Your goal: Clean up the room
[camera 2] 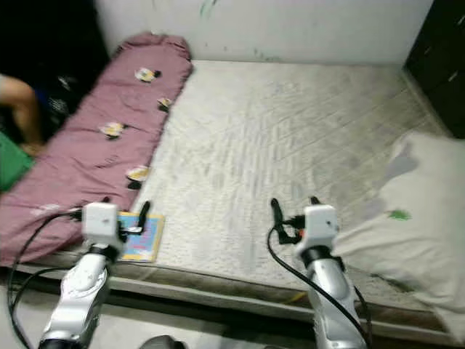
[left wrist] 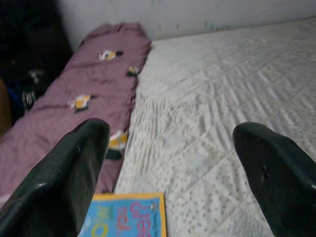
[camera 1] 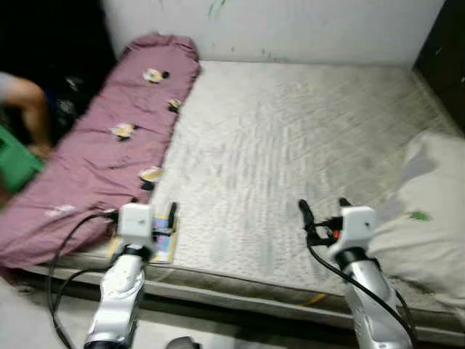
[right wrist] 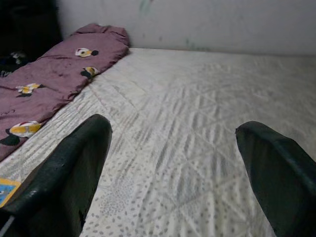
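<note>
At about 7 o'clock on the bare mattress (camera 1: 290,145), near its front edge, lies a colourful book (camera 2: 142,236), partly hidden behind the left gripper (camera 1: 145,218), whose jaws stand apart; the right gripper (camera 1: 323,211) hovers likewise apart at 5. A purple quilt (camera 1: 109,145) runs from 8 to 11; a pillow (camera 1: 429,218), cut off, sits at 4. A person's leg (camera 1: 25,98) is blurred at 9.

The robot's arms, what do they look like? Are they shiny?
Yes. Both arms are silver metal tubes. Each ends in a white boxy block with two long black fingers: the left gripper and the right gripper. Black cables loop beside each arm, and the right wrist shows a small red-orange part.
</note>
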You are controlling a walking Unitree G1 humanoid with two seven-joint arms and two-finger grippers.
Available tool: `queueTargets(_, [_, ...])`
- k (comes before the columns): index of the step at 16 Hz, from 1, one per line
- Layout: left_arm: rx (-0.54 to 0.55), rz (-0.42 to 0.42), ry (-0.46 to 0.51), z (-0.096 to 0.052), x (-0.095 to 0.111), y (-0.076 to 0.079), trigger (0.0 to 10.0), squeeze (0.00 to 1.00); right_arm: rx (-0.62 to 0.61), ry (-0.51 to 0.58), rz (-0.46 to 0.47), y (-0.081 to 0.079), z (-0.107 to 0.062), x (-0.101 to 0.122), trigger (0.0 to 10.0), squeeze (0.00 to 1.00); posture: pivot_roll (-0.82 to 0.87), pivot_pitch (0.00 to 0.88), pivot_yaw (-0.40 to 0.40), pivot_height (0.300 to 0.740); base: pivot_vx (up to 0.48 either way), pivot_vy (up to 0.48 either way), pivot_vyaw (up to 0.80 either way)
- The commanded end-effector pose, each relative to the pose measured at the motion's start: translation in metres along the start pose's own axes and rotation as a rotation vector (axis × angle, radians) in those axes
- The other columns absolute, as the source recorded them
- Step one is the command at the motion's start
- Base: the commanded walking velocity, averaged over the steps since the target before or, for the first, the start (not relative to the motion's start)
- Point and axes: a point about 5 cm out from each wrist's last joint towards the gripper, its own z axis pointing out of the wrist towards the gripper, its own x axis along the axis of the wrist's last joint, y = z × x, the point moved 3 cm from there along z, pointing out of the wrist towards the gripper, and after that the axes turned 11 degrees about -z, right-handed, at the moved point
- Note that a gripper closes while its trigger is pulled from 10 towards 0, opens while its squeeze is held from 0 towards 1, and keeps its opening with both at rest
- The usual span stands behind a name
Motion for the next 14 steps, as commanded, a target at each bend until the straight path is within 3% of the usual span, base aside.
queueTargets(1, [-0.015, 0.014, -0.008, 0.003, 0.0, -0.001, 10.0, 0.0, -0.064, 0.015, 0.003, 0.01, -0.005, 0.002, 10.0, 0.0, -0.09, 0.0, 0.137, 0.74, 0.0, 0.0, 0.0])
queueTargets(4, [-0.002, 0.004, -0.012, -0.001, -0.002, -0.002, 10.0, 0.0, -0.073, -0.008, 0.001, 0.012, -0.013, -0.005, 10.0, 0.0, -0.08, 0.0, 0.104, 0.74, 0.0, 0.0, 0.0])
queueTargets(6, [0.035, -0.012, -0.003, -0.011, -0.004, -0.002, 10.0, 0.0, 0.01, -0.006, -0.016, 0.005, -0.005, -0.001, 10.0, 0.0, -0.03, 0.0, 0.037, 0.74, 0.0, 0.0, 0.0])
queueTargets(9, [0.156, -0.013, 0.025, -0.027, -0.003, -0.019, 10.0, 0.0, 0.175, 0.011, -0.058, -0.015, 0.01, 0.008, 10.0, 0.0, 0.06, 0.025, -0.043, 0.74, 0.0, 0.0, 0.0])
queueTargets(14, [0.166, 0.006, 0.039, -0.029, 0.006, -0.023, 10.0, 0.0, 0.25, -0.004, -0.106, -0.02, 0.024, 0.016, 10.0, 0.0, 0.07, 0.075, -0.022, 0.74, 0.0, 0.0, 0.0])
